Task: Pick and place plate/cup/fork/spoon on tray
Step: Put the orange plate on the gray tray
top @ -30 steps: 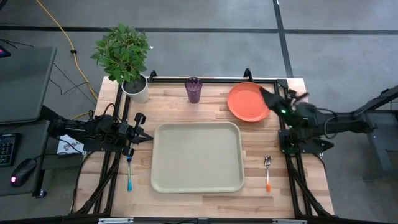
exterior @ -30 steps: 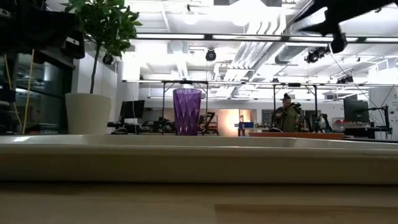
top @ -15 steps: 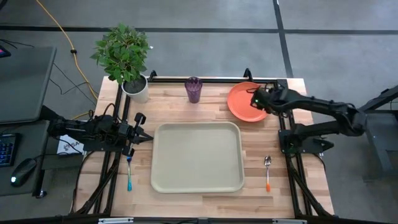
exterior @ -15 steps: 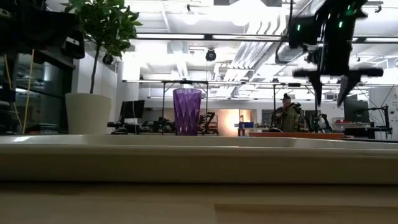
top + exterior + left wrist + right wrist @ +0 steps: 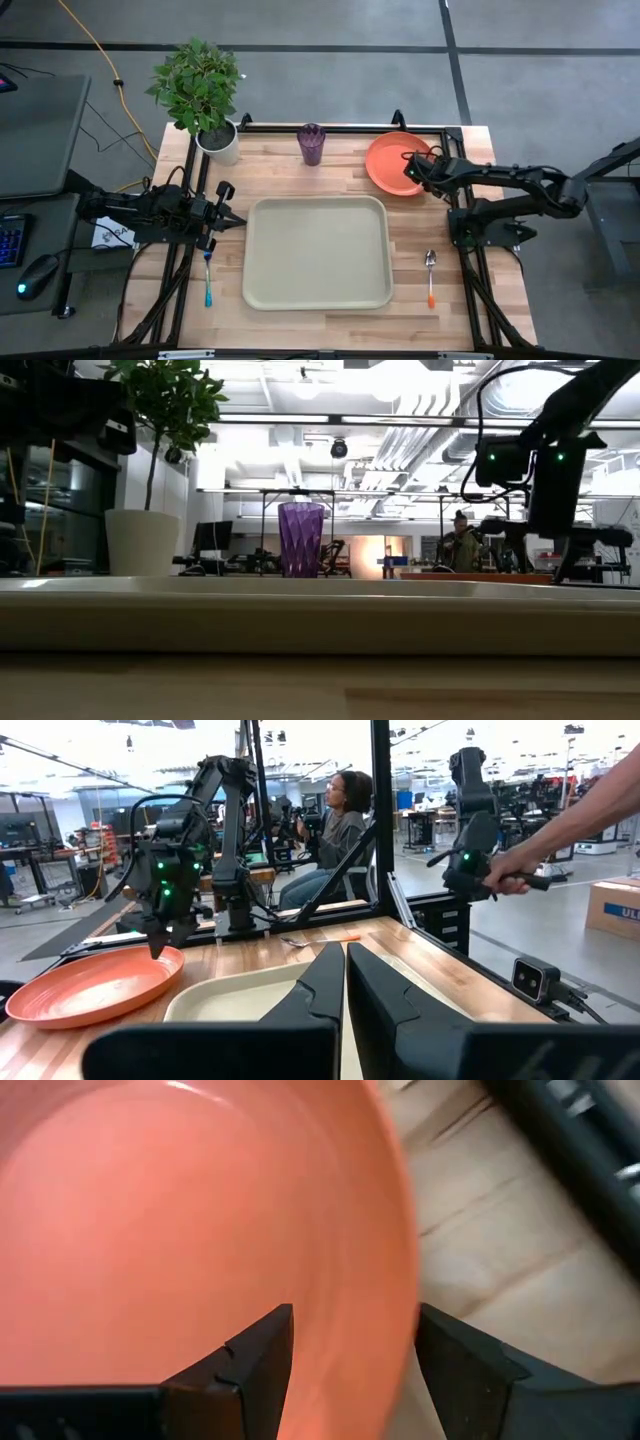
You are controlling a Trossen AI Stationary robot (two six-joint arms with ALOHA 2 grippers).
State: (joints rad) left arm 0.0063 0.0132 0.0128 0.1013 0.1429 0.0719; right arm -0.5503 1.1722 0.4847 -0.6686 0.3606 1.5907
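The plate (image 5: 394, 163) lies flat on the wooden table (image 5: 330, 180) at about two o'clock from the tray (image 5: 317, 251), near the table's far right corner. The right gripper (image 5: 412, 167) is down at the plate's rim on the three-o'clock side. In the right wrist view its two fingers (image 5: 250, 1365) stand apart, with the plate's rim (image 5: 395, 1270) running up between them: one finger is over the plate's orange inside, the other over the bare wood just outside it. They are not closed on the rim. The left wrist view shows the same gripper (image 5: 160, 942) pointing straight down, its tips at the plate's edge (image 5: 90, 988).

The cup (image 5: 311, 143) stands upright at nine o'clock from the plate, well apart from it, along the table's far edge. The spoon (image 5: 431, 274) lies at six o'clock from the plate, just right of the tray, bowl toward the plate. The fork (image 5: 208, 280) lies off the tray's left side.

The left gripper (image 5: 232, 222) waits at nine o'clock from the tray, its fingers (image 5: 320, 985) pressed together and holding nothing. A potted plant (image 5: 203, 95) stands at the far left corner. In the left wrist view, a person sits in the room beyond the table.
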